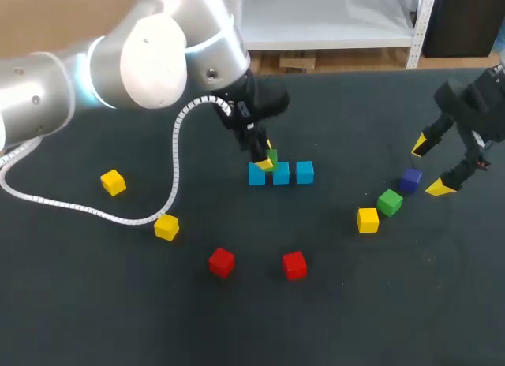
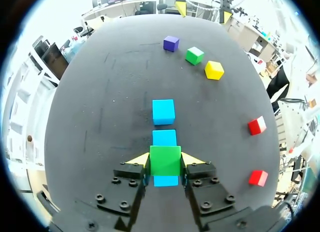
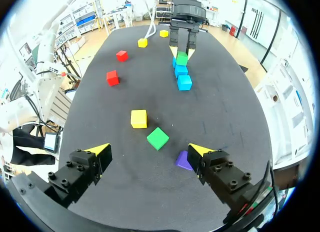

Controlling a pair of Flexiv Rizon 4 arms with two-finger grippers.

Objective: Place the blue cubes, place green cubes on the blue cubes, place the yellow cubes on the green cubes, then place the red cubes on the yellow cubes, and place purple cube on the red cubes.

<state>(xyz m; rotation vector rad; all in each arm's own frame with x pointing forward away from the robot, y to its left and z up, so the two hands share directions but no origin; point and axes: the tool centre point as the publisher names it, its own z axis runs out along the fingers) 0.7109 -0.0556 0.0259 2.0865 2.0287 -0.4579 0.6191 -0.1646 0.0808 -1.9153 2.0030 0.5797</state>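
Left gripper (image 2: 165,162): pinched the green cube (image 2: 165,160) by its flat sides, mid-frame over the blue cubes (image 1: 281,173).
Handling: looked light, rigid.
Right gripper (image 3: 150,151): jaws spread, empty.

- Blue cubes (image 1: 304,172): three, plain sky blue.
- Green cubes (image 1: 390,201): two, plain.
- Yellow cubes (image 1: 368,219): three.
- Red cubes (image 1: 294,264): two.
- Purple cube (image 1: 409,179): one, dark violet.
- Table (image 1: 95,303): black, unpatterned.
- Fingertips (image 1: 440,188): bright yellow.

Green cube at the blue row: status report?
Left end effector shut on green cube, over blue cubes. Right end effector open by purple cube. Nothing blocking.
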